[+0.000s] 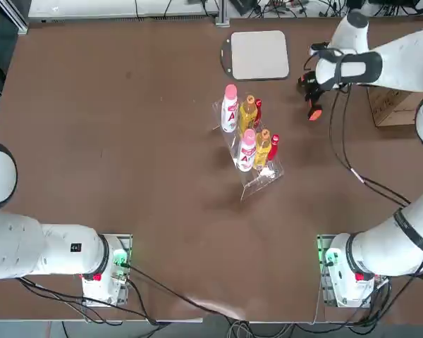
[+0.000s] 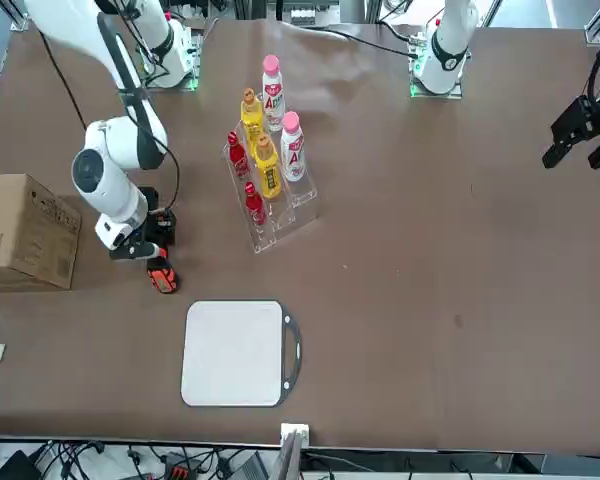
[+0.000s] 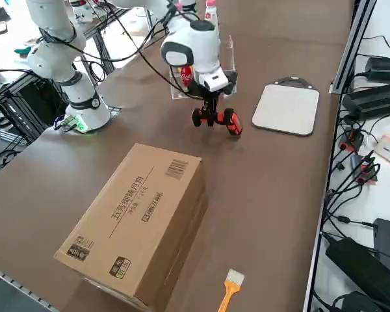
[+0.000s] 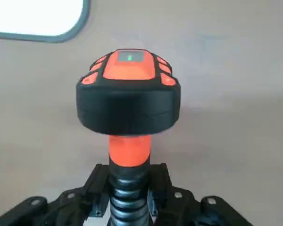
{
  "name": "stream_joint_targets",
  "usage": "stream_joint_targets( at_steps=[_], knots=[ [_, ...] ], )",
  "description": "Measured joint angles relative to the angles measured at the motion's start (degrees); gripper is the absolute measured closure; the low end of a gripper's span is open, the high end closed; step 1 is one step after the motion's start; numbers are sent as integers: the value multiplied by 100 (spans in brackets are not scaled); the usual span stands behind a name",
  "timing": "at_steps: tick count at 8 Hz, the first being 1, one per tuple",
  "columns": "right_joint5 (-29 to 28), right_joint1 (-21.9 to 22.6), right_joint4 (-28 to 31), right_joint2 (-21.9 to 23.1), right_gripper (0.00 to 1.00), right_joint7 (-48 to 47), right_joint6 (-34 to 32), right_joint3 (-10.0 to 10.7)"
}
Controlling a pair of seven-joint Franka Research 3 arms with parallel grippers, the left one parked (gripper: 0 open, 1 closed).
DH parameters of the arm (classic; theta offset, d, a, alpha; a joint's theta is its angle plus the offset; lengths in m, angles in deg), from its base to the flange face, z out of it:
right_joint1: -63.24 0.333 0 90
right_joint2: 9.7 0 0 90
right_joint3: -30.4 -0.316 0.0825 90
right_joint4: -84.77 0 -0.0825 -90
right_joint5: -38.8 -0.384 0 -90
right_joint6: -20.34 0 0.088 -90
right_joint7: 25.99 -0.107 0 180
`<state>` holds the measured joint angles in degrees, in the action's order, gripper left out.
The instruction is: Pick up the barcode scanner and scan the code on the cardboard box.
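Observation:
My right gripper (image 4: 128,200) is shut on the ribbed handle of the barcode scanner (image 4: 129,92), whose black and orange head points away from the wrist camera. In the top view the scanner (image 1: 314,110) hangs under the gripper (image 1: 311,90) at the table's far right, low over the surface; I cannot tell whether it touches. The cardboard box (image 1: 395,105) lies further right at the table edge, apart from the scanner. From the side the box (image 3: 140,218) shows a pale barcode label and printed marks on its top, and the scanner (image 3: 218,119) sits beyond it.
A clear rack with several bottles (image 1: 248,137) stands mid-table, left of the gripper. A flat grey pad (image 1: 259,55) lies at the far edge, close to the scanner. A small brush with an orange handle (image 3: 229,289) rests near the box.

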<state>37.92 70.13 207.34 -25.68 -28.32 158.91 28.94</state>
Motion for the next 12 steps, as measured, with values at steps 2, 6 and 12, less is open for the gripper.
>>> stream_joint_targets(
  at_steps=[2, 6, 12],
  knots=[
    [-1, -42, -540, 577, 57, -3, -1211, 68],
    [9, -1230, -1272, 1369, 57, 975, -2589, 158],
    [11, -3274, -1960, 1166, 57, 3450, -2807, 199]
  ],
)
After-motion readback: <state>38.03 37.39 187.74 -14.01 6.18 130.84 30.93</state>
